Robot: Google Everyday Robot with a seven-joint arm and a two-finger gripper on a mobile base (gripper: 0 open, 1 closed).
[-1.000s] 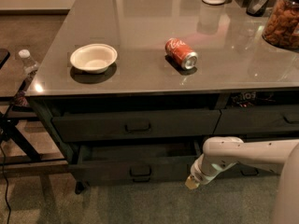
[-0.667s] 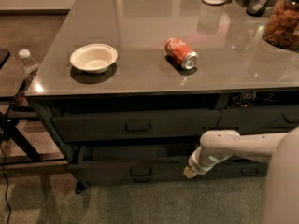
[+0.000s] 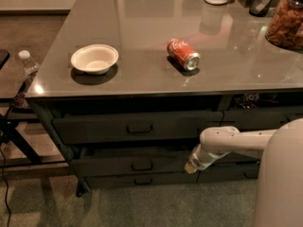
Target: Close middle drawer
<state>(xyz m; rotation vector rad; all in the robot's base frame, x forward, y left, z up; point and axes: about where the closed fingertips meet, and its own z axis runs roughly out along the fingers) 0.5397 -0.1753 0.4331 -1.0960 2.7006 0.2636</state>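
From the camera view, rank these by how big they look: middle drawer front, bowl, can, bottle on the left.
1. Middle drawer front, widest by far.
2. Bowl.
3. Can.
4. Bottle, partly hidden, so unsure against the can.
The gripper is at the drawer front's right end.

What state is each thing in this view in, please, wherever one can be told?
Shallow dark grey middle drawer: partly open, dark gap above its front.
Taller dark grey top drawer: looks shut.
Red soda can: lying on its side.
Round white bowl: upright, empty.
Clear plastic bottle: upright, capped.
Gripper: at the middle drawer's right end.
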